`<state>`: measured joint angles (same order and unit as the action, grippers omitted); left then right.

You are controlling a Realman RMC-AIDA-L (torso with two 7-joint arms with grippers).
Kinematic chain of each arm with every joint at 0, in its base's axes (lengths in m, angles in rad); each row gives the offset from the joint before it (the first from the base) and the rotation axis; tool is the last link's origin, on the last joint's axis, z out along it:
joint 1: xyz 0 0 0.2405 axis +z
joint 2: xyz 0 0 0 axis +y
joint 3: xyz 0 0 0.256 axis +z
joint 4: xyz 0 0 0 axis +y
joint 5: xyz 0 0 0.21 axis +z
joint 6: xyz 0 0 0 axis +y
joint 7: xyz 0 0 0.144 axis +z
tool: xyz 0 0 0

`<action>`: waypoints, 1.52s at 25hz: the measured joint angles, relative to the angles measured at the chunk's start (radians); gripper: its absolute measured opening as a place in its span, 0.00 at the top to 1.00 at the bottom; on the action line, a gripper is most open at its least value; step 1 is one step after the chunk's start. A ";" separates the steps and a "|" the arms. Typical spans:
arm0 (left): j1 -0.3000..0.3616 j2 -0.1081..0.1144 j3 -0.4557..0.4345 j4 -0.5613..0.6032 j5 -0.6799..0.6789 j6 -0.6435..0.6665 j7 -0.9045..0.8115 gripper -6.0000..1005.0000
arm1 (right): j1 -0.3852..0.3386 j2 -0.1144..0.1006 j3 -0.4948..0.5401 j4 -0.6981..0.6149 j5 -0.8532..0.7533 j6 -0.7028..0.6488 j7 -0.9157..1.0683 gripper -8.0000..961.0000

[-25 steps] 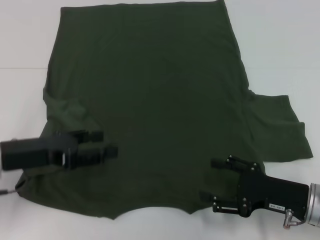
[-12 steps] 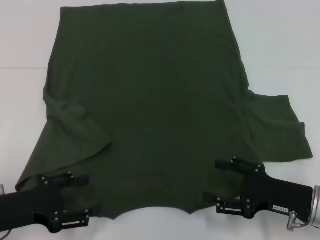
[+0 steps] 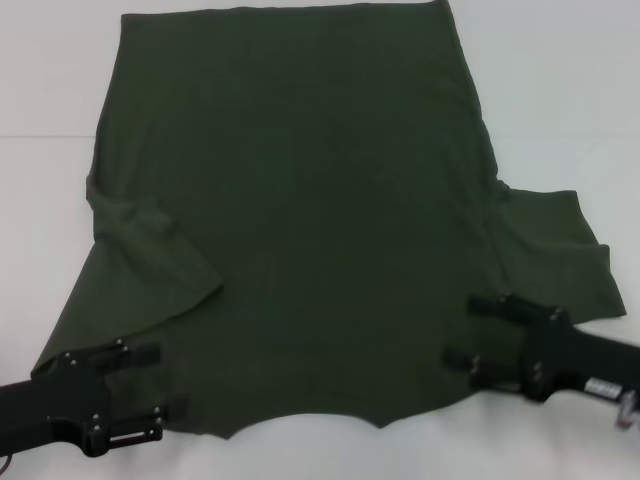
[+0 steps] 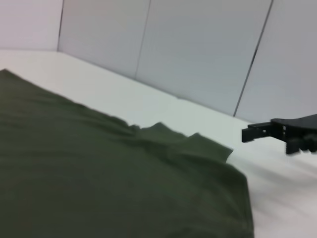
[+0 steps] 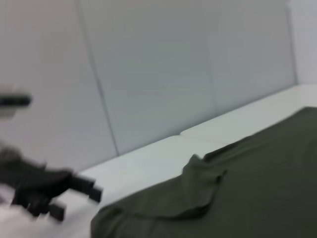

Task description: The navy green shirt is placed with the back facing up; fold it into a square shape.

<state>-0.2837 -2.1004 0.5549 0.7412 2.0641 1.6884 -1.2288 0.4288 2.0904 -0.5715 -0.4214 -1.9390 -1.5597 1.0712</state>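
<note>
The navy green shirt (image 3: 300,220) lies spread flat on the white tabletop (image 3: 560,90), plain side up, with no lettering to be read on the cloth. Its straight hem runs along the far side and its scooped neckline lies at the near edge, between the two arms. The sleeve on the robot's left is folded inward over the body of the shirt and forms a creased flap, while the sleeve on the right lies out flat on the tabletop.

The left pincer (image 3: 150,380) sits low at the near left corner of the shirt. Its black arm reaches in from the left edge of the head view and lies nearly level, pointing toward the middle. Its two fingers are spread, one above the other in that view, over the shirt's near shoulder edge, and whether they touch the cloth cannot be told.

The right pincer (image 3: 470,328) comes in from the right edge, also nearly level, pointing toward the shirt's middle. Its fingers are spread apart over the cloth just below the right sleeve. A small pale label shows on its black body, but the writing is too small to read.

In the left wrist view the shirt fills the near ground with the right pincer beyond it.
</note>
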 joint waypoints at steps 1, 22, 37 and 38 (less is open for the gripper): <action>-0.002 0.000 -0.002 -0.001 0.000 0.005 0.000 0.20 | -0.004 0.000 0.008 -0.044 0.001 -0.012 0.082 0.06; -0.018 0.011 0.019 -0.001 0.009 0.028 0.001 0.20 | 0.156 -0.097 0.015 -0.666 -0.613 0.000 1.570 0.07; -0.019 0.008 0.025 -0.007 0.022 0.024 0.002 0.20 | 0.242 -0.094 -0.012 -0.523 -0.804 0.166 1.606 0.10; -0.020 0.007 0.025 -0.007 0.024 0.022 0.002 0.20 | 0.242 -0.095 -0.015 -0.506 -0.803 0.182 1.604 0.10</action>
<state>-0.3033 -2.0932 0.5798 0.7347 2.0882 1.7104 -1.2272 0.6708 1.9954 -0.5870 -0.9272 -2.7422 -1.3782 2.6751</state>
